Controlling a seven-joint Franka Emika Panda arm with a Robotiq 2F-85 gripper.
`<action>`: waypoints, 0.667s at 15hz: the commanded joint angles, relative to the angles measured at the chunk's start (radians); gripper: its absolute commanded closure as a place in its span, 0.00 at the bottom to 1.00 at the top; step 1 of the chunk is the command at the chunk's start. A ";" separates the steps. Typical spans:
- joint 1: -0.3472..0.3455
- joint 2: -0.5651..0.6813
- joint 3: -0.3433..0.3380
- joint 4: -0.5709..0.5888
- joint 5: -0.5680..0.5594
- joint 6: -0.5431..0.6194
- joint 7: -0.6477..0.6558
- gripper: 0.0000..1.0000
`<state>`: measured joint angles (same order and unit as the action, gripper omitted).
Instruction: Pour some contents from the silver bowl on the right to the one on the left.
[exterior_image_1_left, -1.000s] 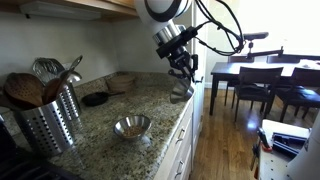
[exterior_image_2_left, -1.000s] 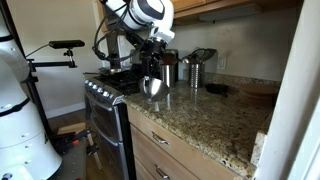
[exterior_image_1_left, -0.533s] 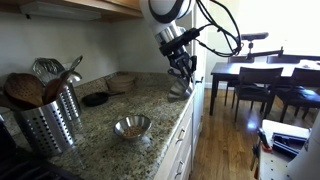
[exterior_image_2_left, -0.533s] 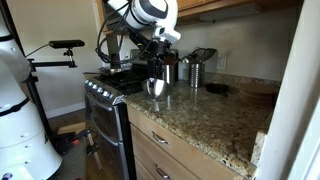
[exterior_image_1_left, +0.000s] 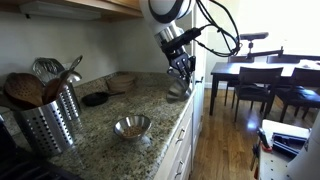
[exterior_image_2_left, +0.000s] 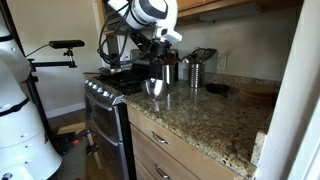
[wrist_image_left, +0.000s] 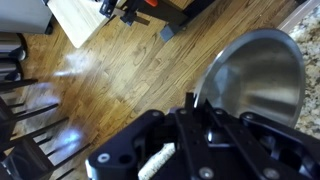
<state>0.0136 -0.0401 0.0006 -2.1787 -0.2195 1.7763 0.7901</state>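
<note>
My gripper (exterior_image_1_left: 181, 74) is shut on the rim of a silver bowl (exterior_image_1_left: 180, 89) and holds it tilted just above the far end of the granite counter (exterior_image_1_left: 110, 115). The held bowl also shows in an exterior view (exterior_image_2_left: 153, 87) under the gripper (exterior_image_2_left: 157, 70). In the wrist view the bowl (wrist_image_left: 255, 80) shows its shiny inside, with the fingers (wrist_image_left: 190, 102) pinching its rim; I cannot see any contents. A second silver bowl (exterior_image_1_left: 132, 126) sits upright on the counter nearer the camera, apart from the gripper.
A metal utensil holder (exterior_image_1_left: 45, 110) with wooden spoons stands at the near left. A dark dish (exterior_image_1_left: 95, 98) and a basket (exterior_image_1_left: 122, 80) sit by the wall. The counter edge drops to a wood floor (wrist_image_left: 120, 70). A dining table with chairs (exterior_image_1_left: 260, 80) stands beyond.
The gripper has sunk slightly with the bowl in its grasp and shifted a little. The second bowl has not moved.
</note>
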 joint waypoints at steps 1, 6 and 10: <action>-0.008 -0.026 0.001 -0.032 0.043 0.029 -0.045 0.92; -0.054 0.161 -0.049 0.107 0.032 0.115 -0.172 0.93; -0.103 0.372 -0.113 0.278 0.064 0.191 -0.307 0.93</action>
<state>-0.0550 0.1658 -0.0786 -2.0530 -0.1816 1.9424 0.5777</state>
